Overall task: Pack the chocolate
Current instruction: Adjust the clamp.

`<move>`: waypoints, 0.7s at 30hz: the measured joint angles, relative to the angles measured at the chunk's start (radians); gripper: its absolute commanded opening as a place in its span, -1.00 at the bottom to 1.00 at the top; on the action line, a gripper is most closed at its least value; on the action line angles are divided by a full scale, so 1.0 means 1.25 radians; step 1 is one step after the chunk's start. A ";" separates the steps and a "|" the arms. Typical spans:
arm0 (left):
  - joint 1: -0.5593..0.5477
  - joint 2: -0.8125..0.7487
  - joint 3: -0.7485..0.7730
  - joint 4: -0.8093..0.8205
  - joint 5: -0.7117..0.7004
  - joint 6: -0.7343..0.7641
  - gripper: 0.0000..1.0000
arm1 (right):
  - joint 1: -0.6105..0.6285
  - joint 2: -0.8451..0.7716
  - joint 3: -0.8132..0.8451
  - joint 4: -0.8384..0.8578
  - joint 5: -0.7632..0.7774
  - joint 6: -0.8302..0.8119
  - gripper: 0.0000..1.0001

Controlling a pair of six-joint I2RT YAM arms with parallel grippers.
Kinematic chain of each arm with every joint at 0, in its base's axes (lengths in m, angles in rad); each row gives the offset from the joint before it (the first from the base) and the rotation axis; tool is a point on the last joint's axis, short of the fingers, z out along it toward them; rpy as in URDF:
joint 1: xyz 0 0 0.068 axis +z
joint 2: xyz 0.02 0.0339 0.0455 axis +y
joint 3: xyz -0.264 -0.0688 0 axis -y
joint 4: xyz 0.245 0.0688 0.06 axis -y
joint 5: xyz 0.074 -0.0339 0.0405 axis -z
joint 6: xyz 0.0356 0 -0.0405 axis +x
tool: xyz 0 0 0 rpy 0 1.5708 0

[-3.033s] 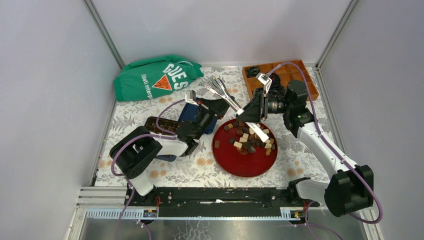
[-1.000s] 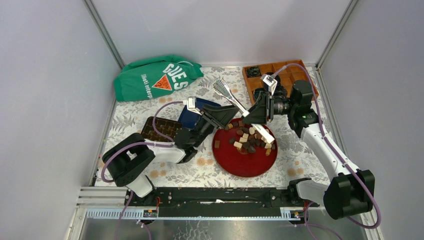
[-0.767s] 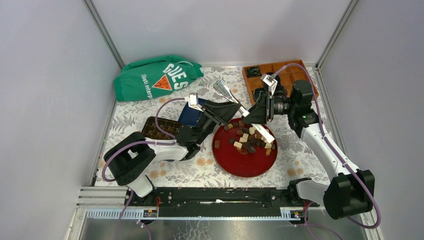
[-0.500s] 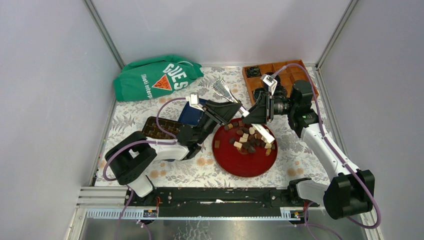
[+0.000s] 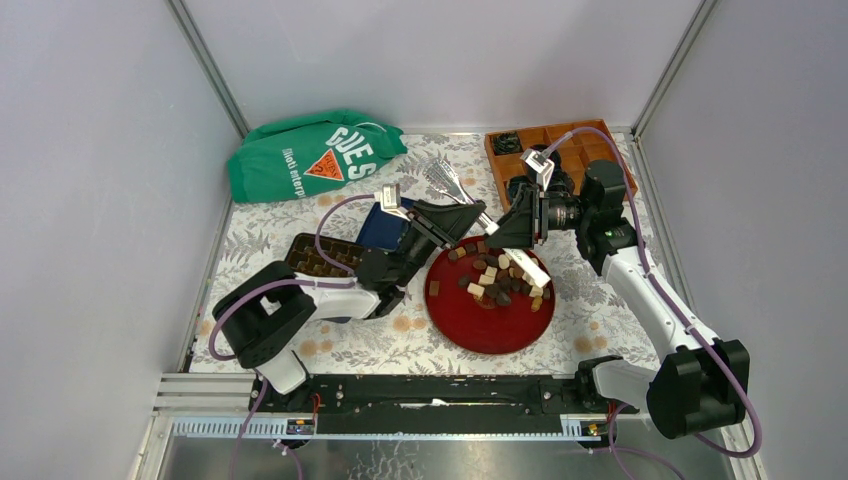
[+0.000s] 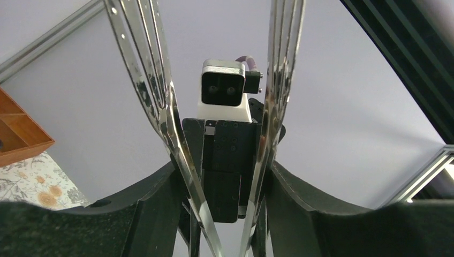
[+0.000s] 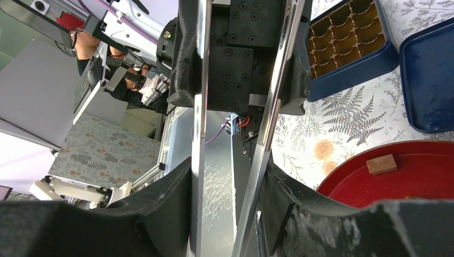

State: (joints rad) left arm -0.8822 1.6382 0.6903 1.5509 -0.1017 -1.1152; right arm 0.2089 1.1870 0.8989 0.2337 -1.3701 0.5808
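Observation:
The chocolate lies as many small brown and cream pieces on the red plate. Metal tongs hang slanted over the plate's far edge. My right gripper is shut on the tongs' middle. Just to its left, my left gripper is closing on the same tongs. In the left wrist view the two tong arms press against the inner faces of my left gripper. In the right wrist view the tong arms sit squeezed in my right gripper; one chocolate piece shows on the plate.
A blue box with a brown compartment tray lies left of the plate, its blue lid beside it. A wooden divided tray stands at the back right. A green bag lies at the back left.
My left gripper has moved up under the tongs and its fingers have opened around the tong arms. The right gripper and the tongs have stayed almost still.

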 measured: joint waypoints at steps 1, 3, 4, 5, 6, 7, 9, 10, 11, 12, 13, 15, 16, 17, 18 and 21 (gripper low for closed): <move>0.000 0.000 0.000 0.000 -0.001 -0.003 -0.08 | 0.000 0.000 0.000 0.000 -0.002 0.000 0.05; -0.001 0.001 0.000 -0.001 -0.003 -0.011 -0.30 | 0.000 0.000 0.000 0.000 -0.003 0.000 0.01; -0.001 0.002 0.000 -0.002 -0.005 -0.015 -0.41 | 0.000 0.000 0.000 -0.001 -0.003 0.000 -0.01; -0.001 0.003 0.000 -0.002 -0.008 -0.018 -0.53 | 0.000 0.000 0.000 -0.001 -0.003 0.000 -0.03; -0.001 0.006 0.001 -0.002 -0.010 -0.022 -0.61 | 0.000 0.000 0.000 -0.001 -0.003 0.000 -0.06; -0.001 0.009 0.001 -0.002 -0.011 -0.027 -0.70 | 0.000 0.000 0.000 -0.002 -0.003 0.000 -0.09; -0.001 0.016 0.005 -0.002 -0.013 -0.034 -0.76 | 0.000 0.000 0.000 -0.004 -0.002 0.000 -0.11; -0.001 0.019 0.008 -0.002 -0.013 -0.037 -0.77 | -0.001 0.000 0.000 -0.006 -0.001 0.000 -0.11; -0.001 0.022 0.013 -0.002 -0.015 -0.041 -0.77 | -0.001 0.000 0.000 -0.009 0.000 0.000 -0.11; -0.001 0.023 0.015 -0.002 -0.017 -0.044 -0.77 | -0.001 0.000 0.000 -0.010 0.000 0.000 -0.09; -0.001 0.023 0.016 -0.002 -0.020 -0.047 -0.78 | -0.001 0.000 0.000 -0.012 -0.001 0.000 -0.06; -0.001 0.023 0.016 -0.002 -0.030 -0.051 -0.80 | -0.001 0.000 0.000 -0.015 0.000 0.000 0.05; -0.001 0.023 0.016 -0.002 -0.035 -0.054 -0.81 | -0.001 0.000 0.000 -0.016 0.000 0.000 0.10; -0.001 0.023 0.016 -0.002 -0.037 -0.055 -0.82 | -0.001 0.000 0.001 -0.021 0.000 -0.003 0.14; -0.001 0.023 0.016 -0.002 -0.041 -0.058 -0.82 | -0.001 0.000 0.002 -0.031 0.001 -0.011 0.14; -0.001 0.023 0.016 -0.002 -0.054 -0.067 -0.82 | -0.001 0.001 0.020 -0.090 0.013 -0.062 0.08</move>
State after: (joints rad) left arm -0.8829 1.6676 0.7101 1.5482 -0.1696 -1.1988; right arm 0.2081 1.1885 0.9237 0.1207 -1.3540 0.5034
